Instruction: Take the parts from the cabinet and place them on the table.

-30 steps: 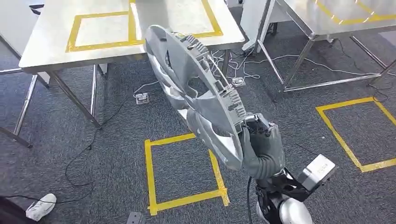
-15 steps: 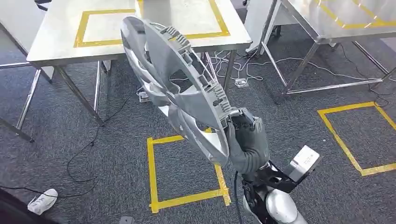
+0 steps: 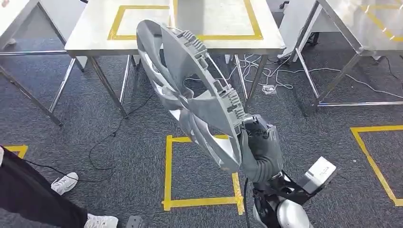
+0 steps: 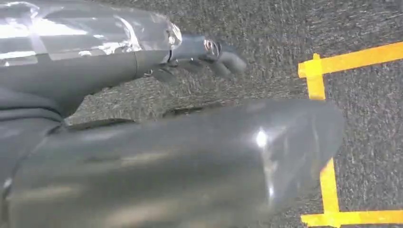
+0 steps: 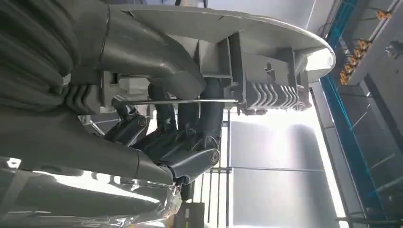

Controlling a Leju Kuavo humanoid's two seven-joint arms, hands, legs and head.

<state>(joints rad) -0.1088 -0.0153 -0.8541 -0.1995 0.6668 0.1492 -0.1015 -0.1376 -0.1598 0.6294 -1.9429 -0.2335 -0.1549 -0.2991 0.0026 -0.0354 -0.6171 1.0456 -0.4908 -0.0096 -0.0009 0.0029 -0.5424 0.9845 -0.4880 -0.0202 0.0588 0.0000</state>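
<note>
Grey carpet (image 3: pixel 119 156) marked with yellow tape squares (image 3: pixel 199 173) spreads beneath a steel table (image 3: pixel 142 42) at twelve o'clock, its top also taped in yellow. The robot's right hand (image 3: pixel 259 149) grips the rim of a large silver wheel cover (image 3: pixel 190 99), fingers (image 5: pixel 190 118) curled around its ribbed inner edge; the cover stands tilted on edge, reaching up towards eleven o'clock, well above the floor and near the table's front edge. The left hand (image 4: pixel 209 54) hangs low over the carpet, holding nothing; whether its fingers are spread or curled cannot be told through the blur.

Carrying it well likely means keeping the grip firm on the rim, since the cover's weight sits far from the hand, and lifting it clear of the table edge before laying it flat inside the taped frame. Loose cables (image 3: pixel 266 71) and a power strip lie under the table at one o'clock; a person's dark trouser leg (image 3: pixel 33 190) and white shoes (image 3: pixel 66 183) stand at eight o'clock.
</note>
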